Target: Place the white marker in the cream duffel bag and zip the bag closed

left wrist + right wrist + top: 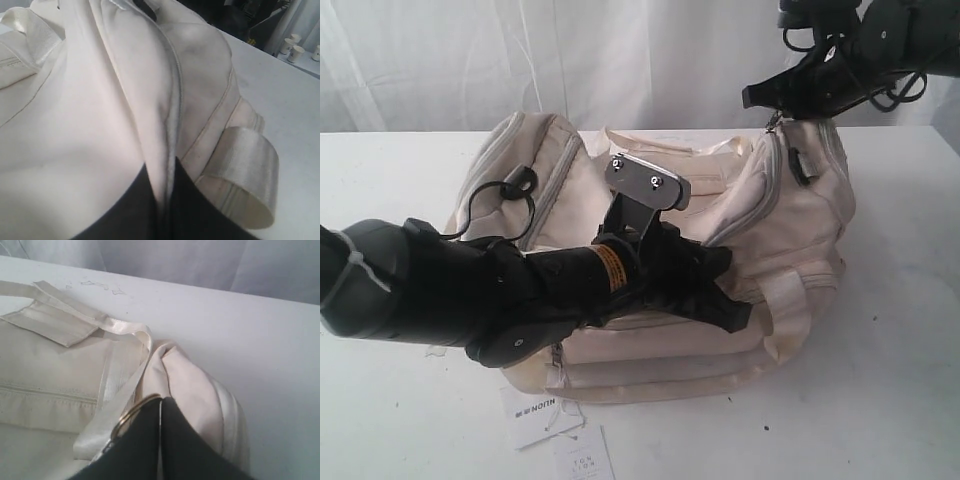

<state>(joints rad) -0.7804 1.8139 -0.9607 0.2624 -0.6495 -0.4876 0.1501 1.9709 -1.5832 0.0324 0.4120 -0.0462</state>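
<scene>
The cream duffel bag [800, 220] lies on the white table, and its top is hidden behind my left arm. My left gripper [732, 308] reaches across the front of the bag. In the left wrist view the left gripper [164, 172] is shut on a raised fold of the bag's cream fabric [75, 125]. My right gripper [775, 118] hangs over the bag's right end. In the right wrist view the right gripper [161, 402] is shut at that end of the bag [50, 370], beside a gold metal ring [131, 415]. The white marker is out of view.
Two paper tags [545, 410] lie on the table in front of the bag. A cream strap loop [245, 170] stands up beside the left gripper. My left arm's black cable loops over the bag's left end. Small white cups [292, 47] stand far off.
</scene>
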